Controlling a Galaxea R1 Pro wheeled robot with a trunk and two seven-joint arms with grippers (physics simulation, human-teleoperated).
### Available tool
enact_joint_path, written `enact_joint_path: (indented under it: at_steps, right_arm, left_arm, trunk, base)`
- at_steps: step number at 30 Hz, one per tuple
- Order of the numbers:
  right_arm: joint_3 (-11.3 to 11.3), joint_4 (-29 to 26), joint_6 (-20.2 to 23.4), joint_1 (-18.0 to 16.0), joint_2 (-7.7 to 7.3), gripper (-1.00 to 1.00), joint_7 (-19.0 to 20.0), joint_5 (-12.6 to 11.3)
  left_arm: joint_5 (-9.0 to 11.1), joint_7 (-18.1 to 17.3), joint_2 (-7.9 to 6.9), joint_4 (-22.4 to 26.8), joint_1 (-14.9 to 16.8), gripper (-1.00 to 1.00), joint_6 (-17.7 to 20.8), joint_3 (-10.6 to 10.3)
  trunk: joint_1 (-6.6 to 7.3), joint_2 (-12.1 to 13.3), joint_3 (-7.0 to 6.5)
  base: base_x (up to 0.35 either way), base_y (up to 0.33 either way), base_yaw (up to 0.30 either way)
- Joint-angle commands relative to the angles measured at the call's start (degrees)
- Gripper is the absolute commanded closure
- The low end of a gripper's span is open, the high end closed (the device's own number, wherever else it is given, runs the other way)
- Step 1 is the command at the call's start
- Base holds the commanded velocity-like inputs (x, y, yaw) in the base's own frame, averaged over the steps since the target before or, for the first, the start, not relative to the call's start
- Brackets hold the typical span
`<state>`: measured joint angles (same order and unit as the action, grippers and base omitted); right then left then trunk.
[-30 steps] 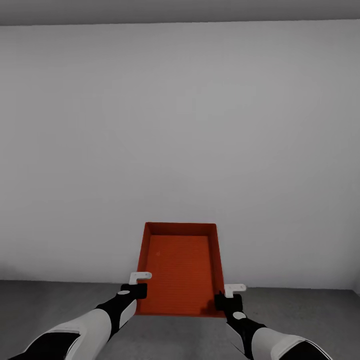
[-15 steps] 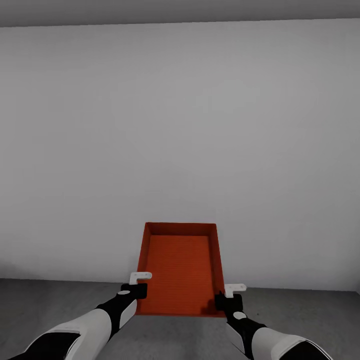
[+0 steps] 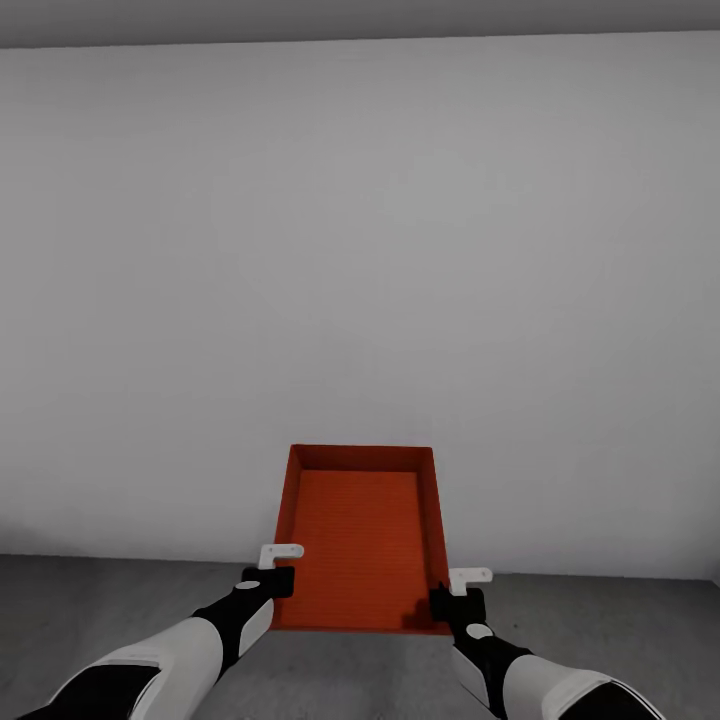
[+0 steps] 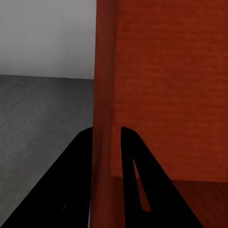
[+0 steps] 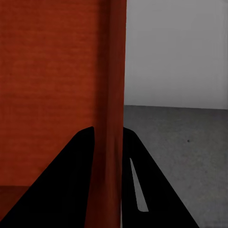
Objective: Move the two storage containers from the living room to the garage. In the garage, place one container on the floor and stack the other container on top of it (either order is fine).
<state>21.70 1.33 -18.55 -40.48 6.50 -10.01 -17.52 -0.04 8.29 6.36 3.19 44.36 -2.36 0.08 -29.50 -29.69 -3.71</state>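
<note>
An orange-red storage container [image 3: 362, 535] hangs in the air in front of me, open side up, held between both arms. My left gripper [image 3: 275, 580] is shut on its left wall near the front corner. In the left wrist view the black fingers [image 4: 76, 180] clamp that thin wall [image 4: 103, 95]. My right gripper [image 3: 445, 600] is shut on the right wall near the front corner, and the right wrist view has its fingers [image 5: 71, 180] pinching the wall [image 5: 114, 85]. The container looks empty. Below it lies the dark grey floor [image 3: 350, 670].
A plain white wall [image 3: 360, 280] stands straight ahead, meeting the grey floor a short way beyond the container. A grey ceiling strip [image 3: 360, 20] runs along the top. Bare floor spreads to either side.
The view has tilted very slightly, so the ceiling line sits a little higher. The container and both grippers keep their places.
</note>
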Motion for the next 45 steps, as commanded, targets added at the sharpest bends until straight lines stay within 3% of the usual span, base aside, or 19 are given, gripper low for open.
enact_joint_path:
  at_steps: [1,45]
  right_arm:
    - [-3.0,-0.2,-0.6,0.0,0.06,1.00,0.3,1.6]
    - [-3.0,-0.2,-0.5,-0.1,-0.06,1.00,0.3,1.6]
  left_arm:
    - [-0.1,1.0,-3.64,-0.1,0.0,1.00,-0.2,3.3]
    - [-0.1,1.0,-3.63,-0.1,0.0,1.00,-0.2,3.3]
  trunk:
    - [-0.01,0.0,0.11]
    - [-0.01,0.0,4.11]
  base:
    - [0.000,0.000,0.000]
    - [0.000,0.000,0.000]
